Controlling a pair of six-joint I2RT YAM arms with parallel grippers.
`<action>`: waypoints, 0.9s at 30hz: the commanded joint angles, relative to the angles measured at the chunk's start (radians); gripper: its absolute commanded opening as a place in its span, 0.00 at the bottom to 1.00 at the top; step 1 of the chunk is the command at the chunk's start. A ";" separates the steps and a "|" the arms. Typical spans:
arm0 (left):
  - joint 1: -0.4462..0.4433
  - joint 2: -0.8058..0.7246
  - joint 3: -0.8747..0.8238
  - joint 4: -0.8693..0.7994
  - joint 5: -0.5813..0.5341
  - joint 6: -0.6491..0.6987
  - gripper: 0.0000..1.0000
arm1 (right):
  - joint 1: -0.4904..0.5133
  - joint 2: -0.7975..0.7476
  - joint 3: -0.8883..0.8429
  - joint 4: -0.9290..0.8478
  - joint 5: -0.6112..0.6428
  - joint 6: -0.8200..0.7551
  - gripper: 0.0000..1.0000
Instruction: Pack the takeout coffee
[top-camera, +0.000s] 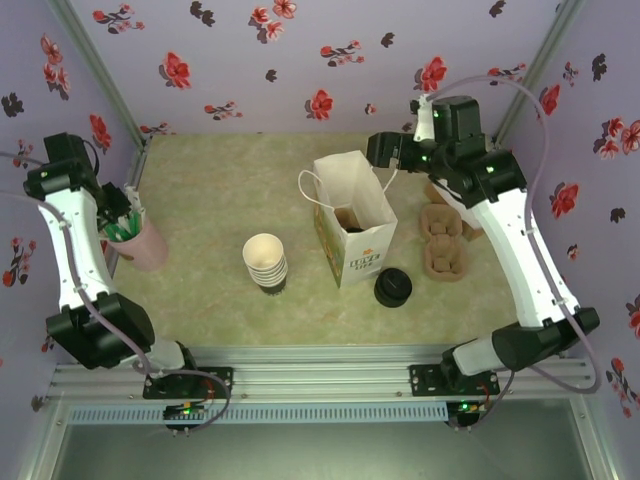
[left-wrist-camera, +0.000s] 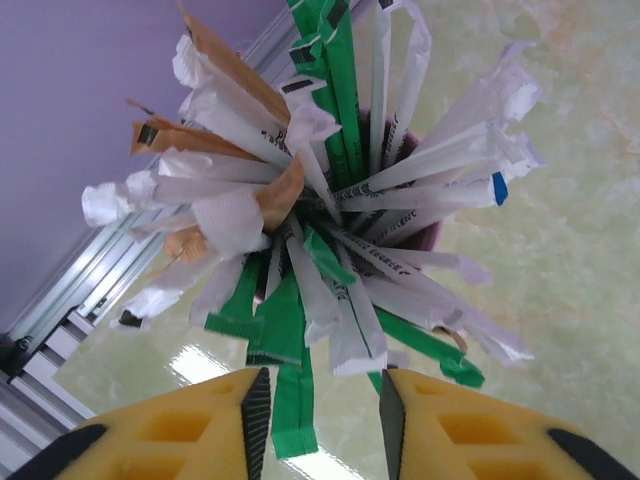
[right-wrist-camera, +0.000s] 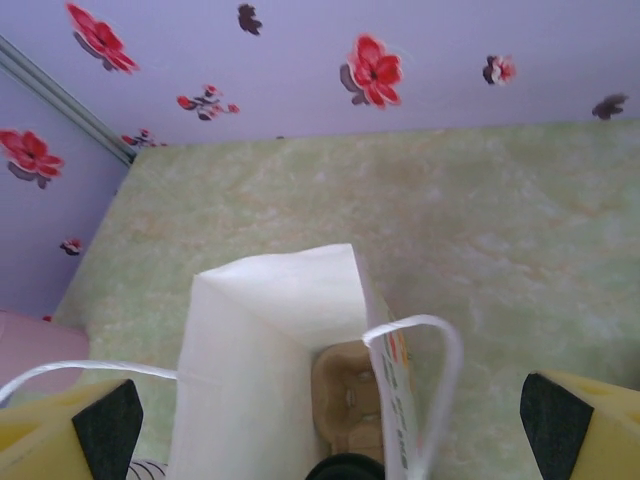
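The white paper bag (top-camera: 352, 225) stands open mid-table with a brown cardboard carrier (right-wrist-camera: 365, 400) in its bottom. A round black lid (right-wrist-camera: 345, 468) shows low inside the bag; this looks like the takeout coffee, and its cup is hidden. My right gripper (right-wrist-camera: 330, 430) is open wide above the bag's mouth, one finger on each side, touching nothing. My left gripper (left-wrist-camera: 322, 390) hangs over the pink cup (top-camera: 143, 243) of wrapped straws and packets. Its jaws are partly apart, with a green wrapped straw (left-wrist-camera: 290, 400) dangling between the pads, next to the left pad.
A stack of lidless cream cups (top-camera: 265, 262) stands left of the bag. A stack of loose black lids (top-camera: 393, 288) lies at its front right. Spare cardboard carriers (top-camera: 443, 240) sit to the right. Flowered walls close in the back and sides.
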 joint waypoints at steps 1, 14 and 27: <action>-0.017 0.026 0.052 -0.069 -0.042 0.026 0.34 | -0.011 0.004 -0.047 0.048 -0.031 -0.003 0.98; -0.204 0.038 0.135 -0.136 -0.154 -0.009 0.38 | -0.019 0.029 -0.043 0.044 -0.081 0.005 0.97; -0.191 0.078 0.044 -0.106 -0.187 -0.005 0.33 | -0.020 0.062 -0.037 0.038 -0.096 0.005 0.97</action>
